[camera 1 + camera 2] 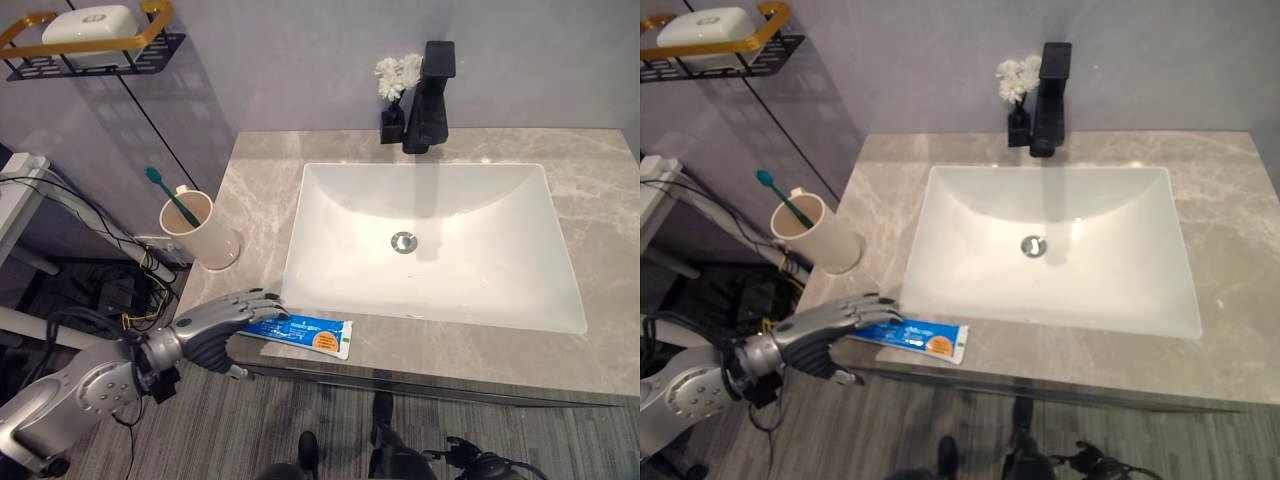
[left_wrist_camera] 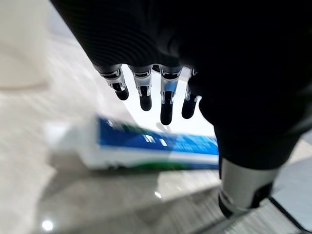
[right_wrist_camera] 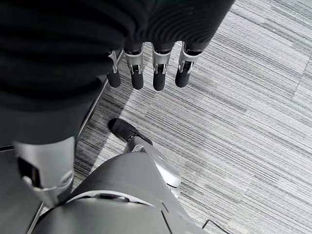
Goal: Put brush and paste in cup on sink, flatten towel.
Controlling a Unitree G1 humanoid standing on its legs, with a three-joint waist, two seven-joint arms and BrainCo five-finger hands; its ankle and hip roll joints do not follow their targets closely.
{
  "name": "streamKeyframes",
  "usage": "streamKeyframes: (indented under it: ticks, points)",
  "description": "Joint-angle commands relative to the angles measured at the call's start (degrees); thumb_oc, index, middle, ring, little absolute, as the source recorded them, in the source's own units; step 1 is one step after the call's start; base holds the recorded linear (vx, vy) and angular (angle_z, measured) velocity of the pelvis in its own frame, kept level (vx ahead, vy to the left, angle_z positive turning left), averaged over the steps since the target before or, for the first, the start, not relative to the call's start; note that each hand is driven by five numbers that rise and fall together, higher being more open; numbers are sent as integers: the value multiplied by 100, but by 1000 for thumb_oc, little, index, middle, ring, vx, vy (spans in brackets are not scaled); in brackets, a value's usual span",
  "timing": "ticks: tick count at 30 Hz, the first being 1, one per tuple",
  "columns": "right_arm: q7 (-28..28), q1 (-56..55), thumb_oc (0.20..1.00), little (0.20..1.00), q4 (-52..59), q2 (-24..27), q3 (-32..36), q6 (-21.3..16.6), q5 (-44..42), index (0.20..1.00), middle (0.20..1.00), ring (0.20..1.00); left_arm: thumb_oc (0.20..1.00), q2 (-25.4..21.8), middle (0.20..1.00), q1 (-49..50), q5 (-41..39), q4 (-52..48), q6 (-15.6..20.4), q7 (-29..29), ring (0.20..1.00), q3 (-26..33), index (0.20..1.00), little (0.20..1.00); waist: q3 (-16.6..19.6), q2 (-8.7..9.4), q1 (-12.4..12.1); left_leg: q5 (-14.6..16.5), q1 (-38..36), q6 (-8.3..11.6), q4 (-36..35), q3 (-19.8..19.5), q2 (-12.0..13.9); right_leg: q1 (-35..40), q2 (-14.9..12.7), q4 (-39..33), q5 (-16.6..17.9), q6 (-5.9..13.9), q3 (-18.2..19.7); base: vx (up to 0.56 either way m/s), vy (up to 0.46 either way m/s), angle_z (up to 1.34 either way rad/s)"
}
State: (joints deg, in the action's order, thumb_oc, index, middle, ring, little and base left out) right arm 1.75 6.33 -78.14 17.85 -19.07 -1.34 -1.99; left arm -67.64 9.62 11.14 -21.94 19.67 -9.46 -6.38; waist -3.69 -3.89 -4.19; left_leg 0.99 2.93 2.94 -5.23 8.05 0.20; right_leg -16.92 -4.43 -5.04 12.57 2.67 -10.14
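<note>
A blue and white toothpaste tube (image 1: 308, 333) lies flat on the grey marble counter (image 1: 600, 210), near its front edge and left of the basin. My left hand (image 1: 215, 328) reaches in from the lower left. Its fingers (image 2: 165, 100) are relaxed and spread just over the tube's (image 2: 146, 144) left end, with the thumb apart, so the hand is open and not closed round it. A beige cup (image 1: 195, 232) stands at the counter's left edge with a green toothbrush (image 1: 165, 190) leaning in it. My right hand (image 3: 146, 68) hangs open over the grey floor.
A white rectangular basin (image 1: 330, 230) fills the counter's middle. A black faucet (image 1: 430, 95) and a small vase of white flowers (image 1: 397, 85) stand behind it. A wall shelf (image 1: 95, 52) with a white soap holder hangs at upper left.
</note>
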Motion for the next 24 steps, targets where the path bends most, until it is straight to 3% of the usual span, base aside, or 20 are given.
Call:
streamKeyframes:
  ticks: [1, 2, 4, 12, 24]
  points:
    - [129, -213, 1000, 1000, -171, -168, 45, 126, 89, 1000, 1000, 1000, 831, -107, 831, 138, -144, -264, -29, 144, 831, 238, 831, 831, 261, 146, 5, -651, 649, 342, 23, -234, 156, 797, -372, 4, -534, 577, 139, 0, 0, 0]
    - [142, -229, 1000, 1000, -174, -173, 56, 131, 90, 1000, 1000, 1000, 928, -52, 928, 271, -104, -262, -66, 193, 928, 450, 928, 928, 270, 157, -6, -652, 643, 343, 23, -243, 155, 807, -370, 4, -538, 575, 134, 11, -7, 4]
    - [150, -245, 1000, 1000, -199, -195, 63, 143, 89, 1000, 1000, 1000, 1000, 21, 1000, 383, -67, -259, -70, 269, 1000, 664, 1000, 1000, 285, 167, -23, -652, 635, 341, 23, -262, 152, 822, -368, 4, -542, 571, 127, 6, -9, 6]
    - [194, -207, 1000, 1000, -114, -170, 38, 126, 35, 1000, 1000, 1000, 1000, 161, 1000, 621, -31, -35, -173, 375, 1000, 1037, 1000, 1000, 253, 203, -81, -674, 689, 340, 23, -302, 149, 786, -346, 4, -529, 562, 86, -2, -5, 4]
    - [205, -177, 1000, 1000, -56, -97, 52, 150, 44, 1000, 1000, 1000, 1000, 291, 1000, 537, -237, 2, -311, 141, 1000, 922, 1000, 1000, 115, 242, -60, -735, 933, 354, 23, -299, 167, 559, -338, 4, -470, 575, 55, -2, 0, 1]
